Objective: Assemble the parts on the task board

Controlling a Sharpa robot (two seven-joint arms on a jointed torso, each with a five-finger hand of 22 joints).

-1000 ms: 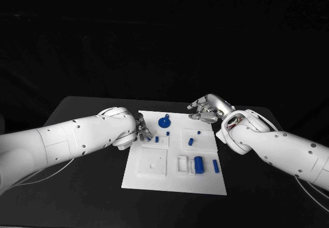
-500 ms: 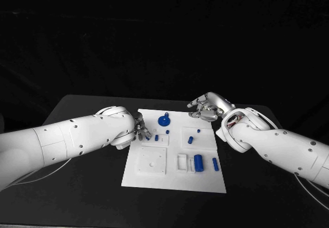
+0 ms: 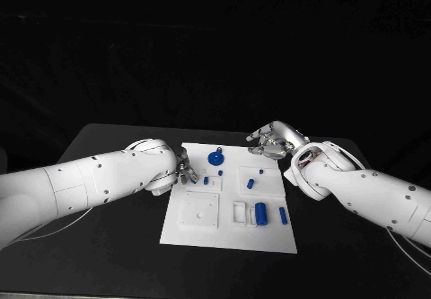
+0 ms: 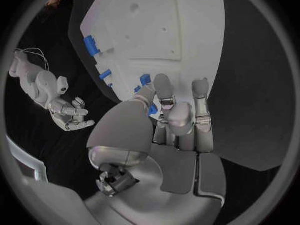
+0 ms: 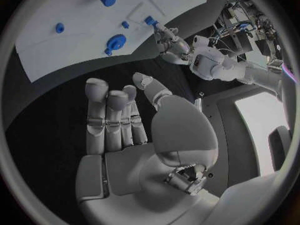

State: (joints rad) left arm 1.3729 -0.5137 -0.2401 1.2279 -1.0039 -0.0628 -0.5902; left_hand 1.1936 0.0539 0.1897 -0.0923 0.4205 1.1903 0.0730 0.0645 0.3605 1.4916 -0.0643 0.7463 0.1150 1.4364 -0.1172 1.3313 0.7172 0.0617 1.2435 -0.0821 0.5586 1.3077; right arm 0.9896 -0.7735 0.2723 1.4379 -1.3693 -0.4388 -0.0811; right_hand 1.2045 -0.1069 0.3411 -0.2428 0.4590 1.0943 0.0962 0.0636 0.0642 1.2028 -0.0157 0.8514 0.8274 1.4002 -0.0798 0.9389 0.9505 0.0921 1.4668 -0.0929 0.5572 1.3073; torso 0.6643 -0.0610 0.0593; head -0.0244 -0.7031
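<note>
In the head view I see the white task board lying at the centre of the black table. My left hand sits at the board's left edge, just left of centre frame, its fingertips closed on a small blue part above the board's surface. My right hand hovers over the table just beyond the board's upper right corner, right of centre frame; it holds nothing, and its fingers lie side by side and nearly straight, with the thumb apart. A round blue knob stands near the board's upper edge. A blue cylinder rests in the lower right part of the board, with a thin blue bar just to its right. A smaller blue peg lies above the cylinder.
</note>
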